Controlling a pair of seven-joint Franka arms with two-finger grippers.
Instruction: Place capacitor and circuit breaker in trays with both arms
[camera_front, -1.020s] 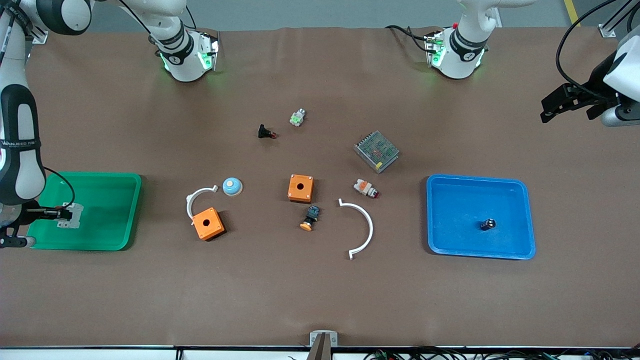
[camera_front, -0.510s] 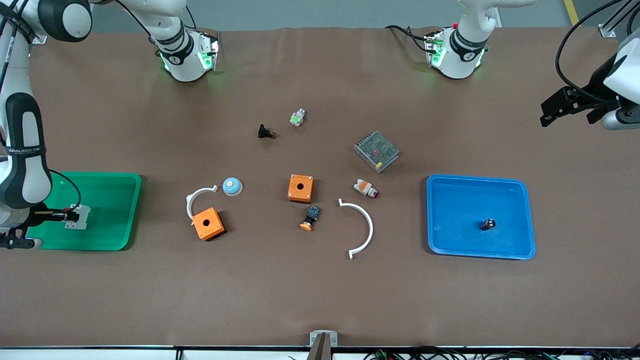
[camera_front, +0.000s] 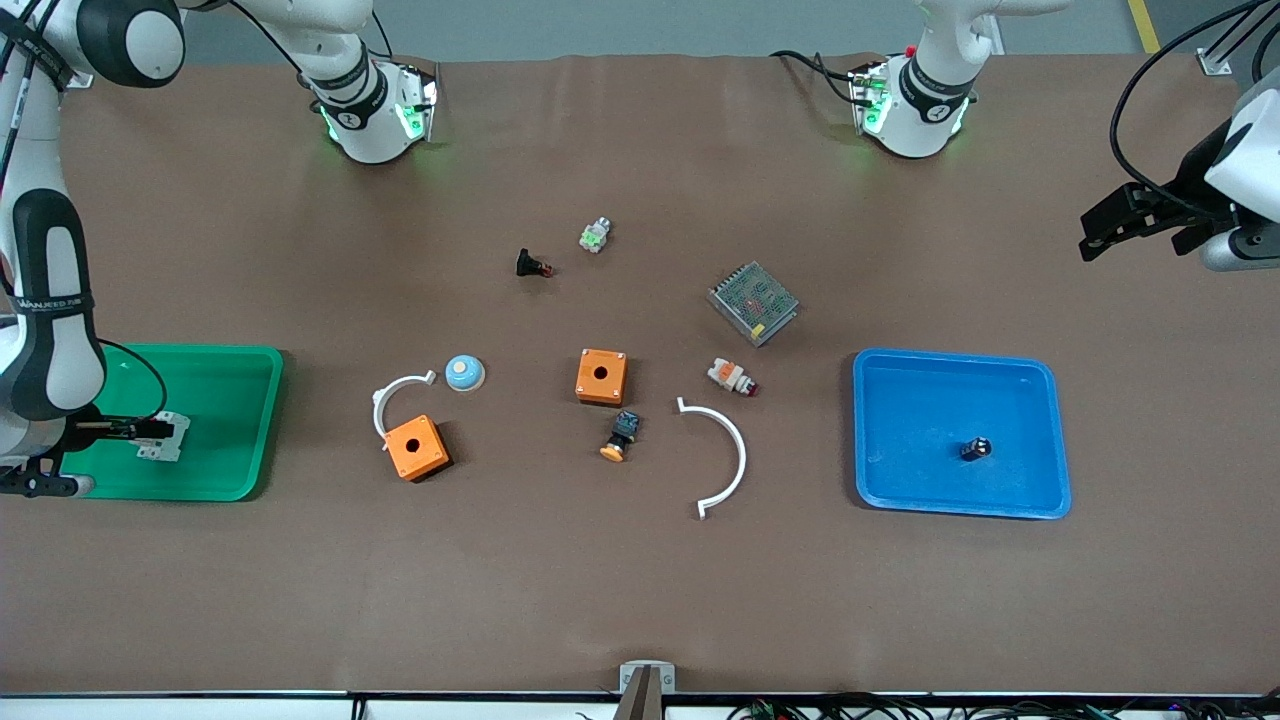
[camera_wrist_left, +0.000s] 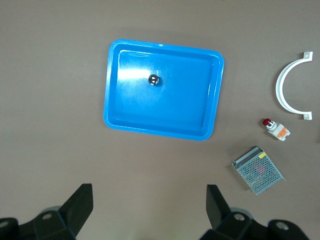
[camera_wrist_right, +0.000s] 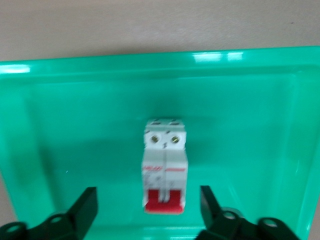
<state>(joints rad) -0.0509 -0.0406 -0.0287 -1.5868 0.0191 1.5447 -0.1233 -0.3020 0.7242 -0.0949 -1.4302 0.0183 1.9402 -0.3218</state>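
The circuit breaker (camera_front: 163, 438), a white-grey block with red levers, lies in the green tray (camera_front: 230, 400) at the right arm's end of the table. My right gripper (camera_front: 148, 431) is low over that tray. In the right wrist view the right gripper (camera_wrist_right: 147, 192) is open, its fingers wide on either side of the breaker (camera_wrist_right: 164, 165) and not touching it. The capacitor (camera_front: 976, 448), a tiny black cylinder, lies in the blue tray (camera_front: 900, 400). My left gripper (camera_front: 1095, 230) is open and empty, high over bare table at the left arm's end; its wrist view shows the capacitor (camera_wrist_left: 154, 79).
Between the trays lie two orange boxes (camera_front: 601, 376) (camera_front: 416, 447), two white arc pieces (camera_front: 735, 450) (camera_front: 390, 400), a blue dome (camera_front: 465, 372), a mesh-covered metal box (camera_front: 753, 302) and several small push-button parts (camera_front: 622, 435).
The right gripper has moved down a little and the circuit breaker now shows more fully in the green tray. The left gripper has shifted slightly away from the bases.
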